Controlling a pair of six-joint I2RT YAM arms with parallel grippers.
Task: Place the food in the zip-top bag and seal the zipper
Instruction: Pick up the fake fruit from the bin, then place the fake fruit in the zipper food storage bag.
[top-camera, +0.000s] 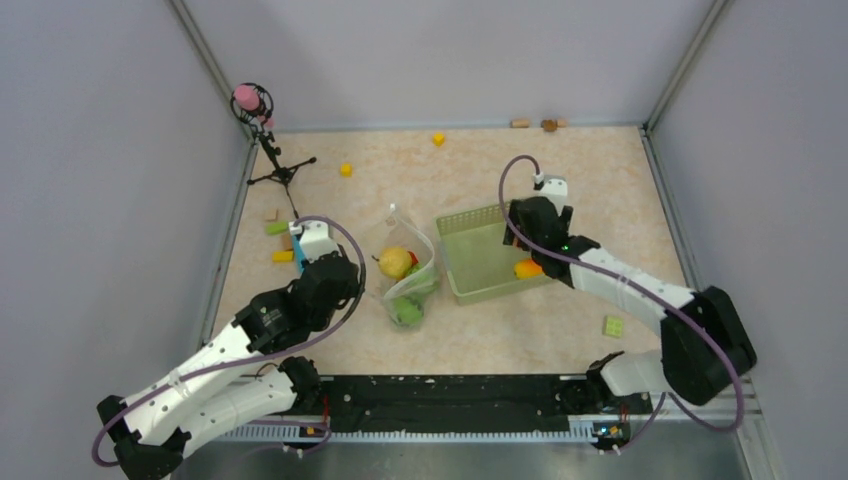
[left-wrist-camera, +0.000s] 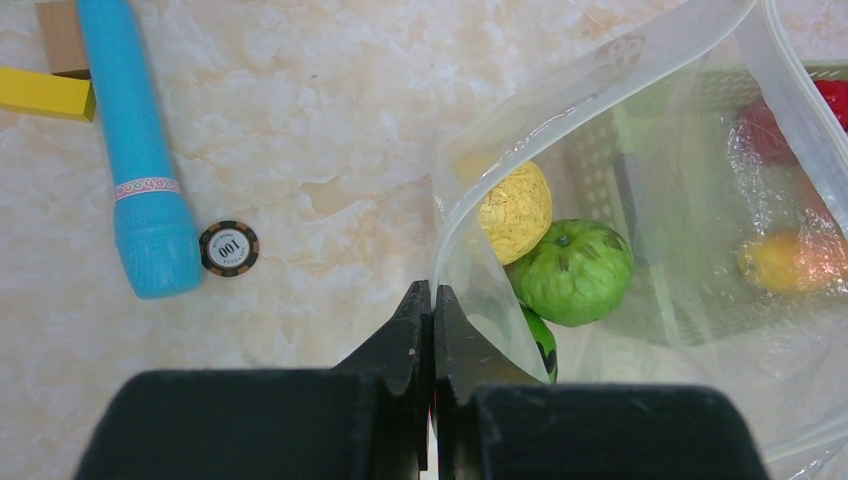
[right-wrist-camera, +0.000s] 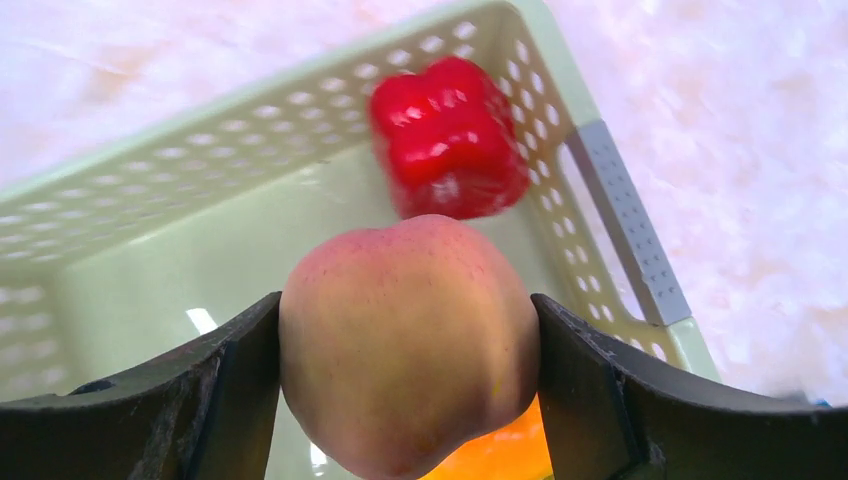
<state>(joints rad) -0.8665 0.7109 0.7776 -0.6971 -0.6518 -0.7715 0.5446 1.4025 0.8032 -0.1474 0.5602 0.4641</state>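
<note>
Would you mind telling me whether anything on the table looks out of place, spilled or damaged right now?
Nothing looks spilled or damaged. The strays include a poker chip and a blue tube, lying loose beside the zip-top bag.

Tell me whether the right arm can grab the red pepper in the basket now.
Probably not: the right tool is full, shut on the peach; the red pepper lies uncovered.

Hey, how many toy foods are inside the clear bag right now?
3 visible: a bumpy yellow one near the bag mouth, a light green one touching it, a dark green one mostly hidden underneath. Others may be hidden.
</note>
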